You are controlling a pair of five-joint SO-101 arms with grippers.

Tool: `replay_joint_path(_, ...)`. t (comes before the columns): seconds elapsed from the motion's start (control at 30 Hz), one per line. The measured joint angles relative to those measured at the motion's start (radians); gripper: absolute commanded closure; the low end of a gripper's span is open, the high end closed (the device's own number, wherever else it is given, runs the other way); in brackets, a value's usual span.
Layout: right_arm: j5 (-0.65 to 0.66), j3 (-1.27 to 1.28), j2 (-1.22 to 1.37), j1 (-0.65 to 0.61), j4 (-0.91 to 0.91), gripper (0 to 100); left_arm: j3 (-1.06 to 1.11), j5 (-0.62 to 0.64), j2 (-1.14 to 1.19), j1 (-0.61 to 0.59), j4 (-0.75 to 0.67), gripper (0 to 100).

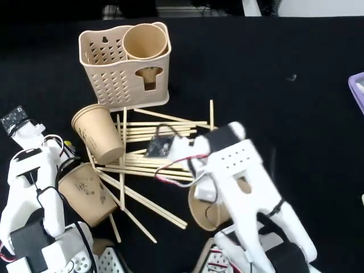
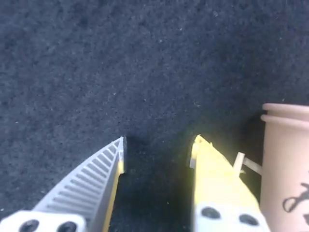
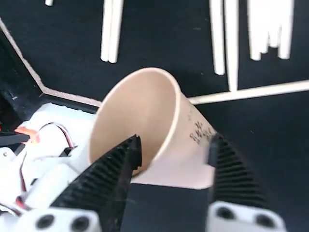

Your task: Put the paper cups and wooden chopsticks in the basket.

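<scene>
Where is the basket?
In the high view the basket stands at the far side, left of centre, with one cup inside and the chopsticks scattered just in front.

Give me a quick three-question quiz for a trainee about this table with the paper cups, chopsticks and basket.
1. True or false: the beige slotted plastic basket already holds one tan paper cup.
2. Where do the pale wooden chopsticks lie? A in the basket; B scattered on the black table cloth; C in a gripper.
3. Fill in: the left gripper is ___, with nothing between its fingers.
Key: 1 true; 2 B; 3 open.
</scene>
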Motion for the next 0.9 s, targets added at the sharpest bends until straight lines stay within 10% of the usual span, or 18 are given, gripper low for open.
replay_joint_path(0.53, 0.143, -0.301, 0.0, 0.425, 0.003, 98.7, 0.0, 0.0, 0.0, 0.0, 0.0, 78)
replay_joint_path(0.9, -0.348, -0.807, 0.002, 0.206, -0.002, 98.7, 0.0, 0.0, 0.0, 0.0, 0.0, 78)
